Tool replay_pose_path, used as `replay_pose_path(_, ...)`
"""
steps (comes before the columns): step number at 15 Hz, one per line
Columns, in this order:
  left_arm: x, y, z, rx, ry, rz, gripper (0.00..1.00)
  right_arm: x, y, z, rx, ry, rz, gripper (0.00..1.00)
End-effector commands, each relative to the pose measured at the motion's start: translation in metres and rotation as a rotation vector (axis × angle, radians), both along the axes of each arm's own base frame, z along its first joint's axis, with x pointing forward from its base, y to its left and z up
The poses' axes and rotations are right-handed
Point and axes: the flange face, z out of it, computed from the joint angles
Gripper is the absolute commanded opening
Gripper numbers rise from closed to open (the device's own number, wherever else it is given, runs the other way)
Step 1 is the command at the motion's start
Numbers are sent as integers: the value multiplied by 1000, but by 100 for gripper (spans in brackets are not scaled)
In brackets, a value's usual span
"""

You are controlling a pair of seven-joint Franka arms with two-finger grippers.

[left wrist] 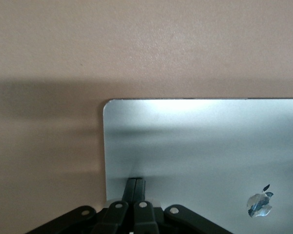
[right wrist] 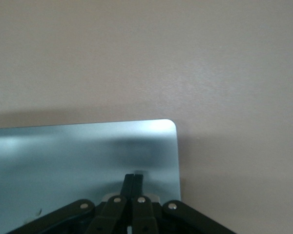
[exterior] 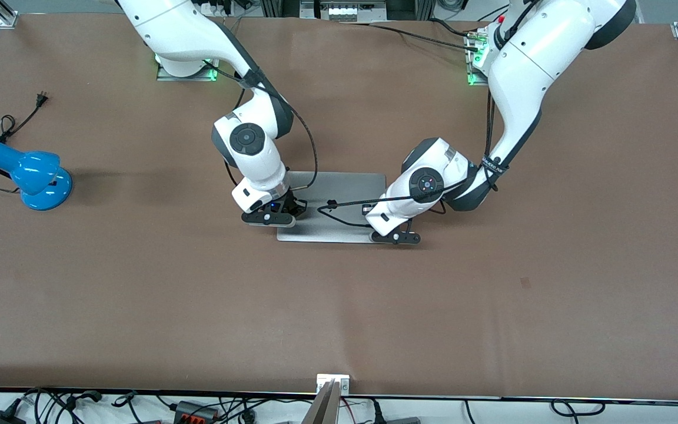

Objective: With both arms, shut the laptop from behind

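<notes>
The laptop (exterior: 339, 197) lies shut and flat in the middle of the table, its silver-grey lid facing up with a dark apple logo (left wrist: 260, 203) on it. The 2 white arms reach down over it, the right arm (exterior: 251, 147) and the left arm (exterior: 433, 182), 1 toward each end.

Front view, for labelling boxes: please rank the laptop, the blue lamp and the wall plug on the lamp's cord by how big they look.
1. Laptop, though the arms hide part of it.
2. Blue lamp.
3. Wall plug, by far the smallest.
</notes>
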Motion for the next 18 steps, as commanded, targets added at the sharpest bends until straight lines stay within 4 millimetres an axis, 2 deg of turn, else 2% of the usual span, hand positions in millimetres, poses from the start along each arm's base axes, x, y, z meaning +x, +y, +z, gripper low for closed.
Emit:
replay_pose_path(1,12,21,21,39,-3,-1,0,8,0,31,-67,65,13,0)
replay_pose_path(3,13,31,42,73,10,-8,0,10,-8,56,-123,125,63,0)
replay_pose_path(5,16,55,64,98,3,-25,0,19,-32,85,-152,180,115,0)
replay_pose_path(8,23,109,105,104,11,-113,0,22,-64,140,-188,276,204,0)
replay_pose_path(11,26,164,157,86,77,-143,2,24,-112,194,-198,349,310,4)
replay_pose_path(14,25,238,209,30,121,-203,5,12,-173,247,-131,440,339,19)
replay_pose_path(15,23,258,225,16,129,-189,6,9,-198,268,-117,447,317,43)
replay_pose_path(16,22,274,247,11,135,-180,6,6,-218,282,-105,450,310,52)
replay_pose_path(18,21,298,281,18,170,-164,12,-1,-255,307,-87,456,318,100)
